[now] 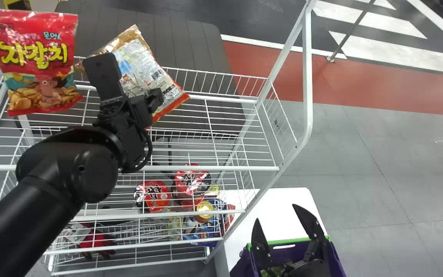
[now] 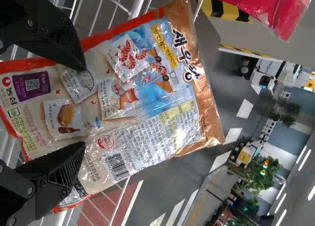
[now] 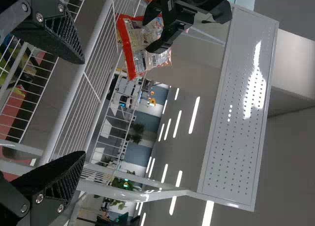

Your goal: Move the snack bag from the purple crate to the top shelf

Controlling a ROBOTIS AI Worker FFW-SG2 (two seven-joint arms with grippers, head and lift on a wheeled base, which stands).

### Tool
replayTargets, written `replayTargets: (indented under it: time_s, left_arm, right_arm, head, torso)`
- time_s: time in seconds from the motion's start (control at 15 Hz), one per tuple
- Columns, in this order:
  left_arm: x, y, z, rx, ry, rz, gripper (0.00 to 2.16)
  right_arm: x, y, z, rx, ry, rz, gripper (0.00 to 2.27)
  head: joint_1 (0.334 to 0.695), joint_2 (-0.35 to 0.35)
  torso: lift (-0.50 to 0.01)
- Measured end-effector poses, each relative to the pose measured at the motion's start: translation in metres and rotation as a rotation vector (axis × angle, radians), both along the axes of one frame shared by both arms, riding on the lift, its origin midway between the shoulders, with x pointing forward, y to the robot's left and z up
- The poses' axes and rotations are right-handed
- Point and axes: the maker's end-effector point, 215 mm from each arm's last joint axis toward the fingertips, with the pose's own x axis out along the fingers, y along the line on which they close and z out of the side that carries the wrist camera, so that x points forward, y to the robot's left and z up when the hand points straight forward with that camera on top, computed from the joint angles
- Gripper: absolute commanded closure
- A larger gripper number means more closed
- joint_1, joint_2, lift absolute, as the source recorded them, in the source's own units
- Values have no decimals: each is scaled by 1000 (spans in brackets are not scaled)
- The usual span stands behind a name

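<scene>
Gold-and-white foil snack bag (image 1: 139, 63) is leaning at the white wire top shelf (image 1: 214, 168). Left claw (image 2: 82, 106) is open, right claw (image 1: 276, 212) too. Probably light, slippery and crushable, so I'd pinch the gold edge gently if it needs straightening.

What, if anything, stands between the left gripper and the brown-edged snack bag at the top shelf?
Nothing visible: the left gripper has its open fingers right at the snack bag; the red bag is off left, not between.

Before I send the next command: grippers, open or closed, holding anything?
Left gripper: open, not clamped on the snack bag.
Right gripper: open, empty.
</scene>
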Motion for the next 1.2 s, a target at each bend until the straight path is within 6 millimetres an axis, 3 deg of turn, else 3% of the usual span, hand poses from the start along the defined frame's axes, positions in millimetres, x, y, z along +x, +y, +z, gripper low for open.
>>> replayTargets:
  time_s: [0.13,0.27,0.6,0.8,1.2]
  left_arm:
    - [0,-1,0,1,0,-5,643]
    - [-2,-3,-2,6,5,-14,998]
    - [-9,-9,-7,15,15,-34,998]
    - [-27,-24,-4,18,10,-84,998]
    - [-53,-46,32,53,-76,-159,998]
  right_arm:
    - [0,1,1,0,-7,2,184]
    - [-1,3,1,3,-10,4,184]
    - [-1,4,4,4,-26,2,184]
    - [-1,6,4,6,-30,7,184]
    - [0,16,4,17,-33,25,184]
  head:
    - [695,-350]
    - [695,-350]
    - [695,-350]
    - [695,-350]
    - [695,-350]
  torso:
    - [0]
    - [0]
    - [0]
    - [0]
    - [0]
